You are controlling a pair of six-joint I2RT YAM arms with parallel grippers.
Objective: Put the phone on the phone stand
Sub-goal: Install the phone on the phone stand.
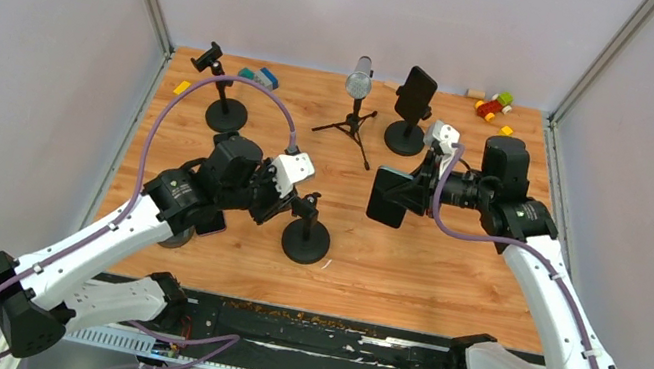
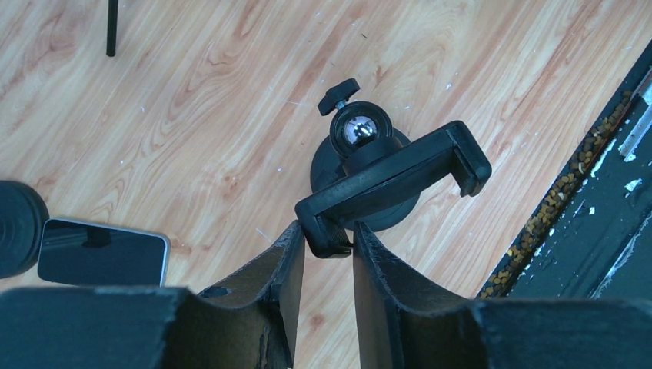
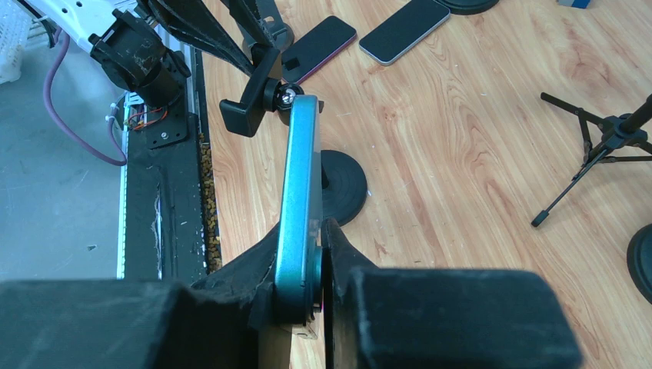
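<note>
While the right gripper had its jaws clamped across the two flat faces of the phone, near the middle of one long side, the phone hung in the air above the tabletop. It was to the right of the phone stand and clear of it in the top view. Part of the phone's width stuck out free beyond the jaws. The left gripper sat at the stand's cradle, jaws narrowly apart with one hooked end of the cradle between them. Whether they actually pinched it, could not tell. The cradle was tilted on its ball joint above the round base. Handling, as judged: the phone was a stiff thin slab, fairly light, with slick glass faces and a smooth teal rim. A pinch on the faces could let it pivot or slide if a free end got pushed. The screen looked like the fragile part, so no hard knocks against the cradle hooks. The side grip looked right, since it left the free part to go between the hooks. The stand looked rigid plastic on a weighted base, but the ball joint would probably swivel under load and the light stand could skid or tip. The best hold there was probably on the cradle end or the post, not the base.
</note>
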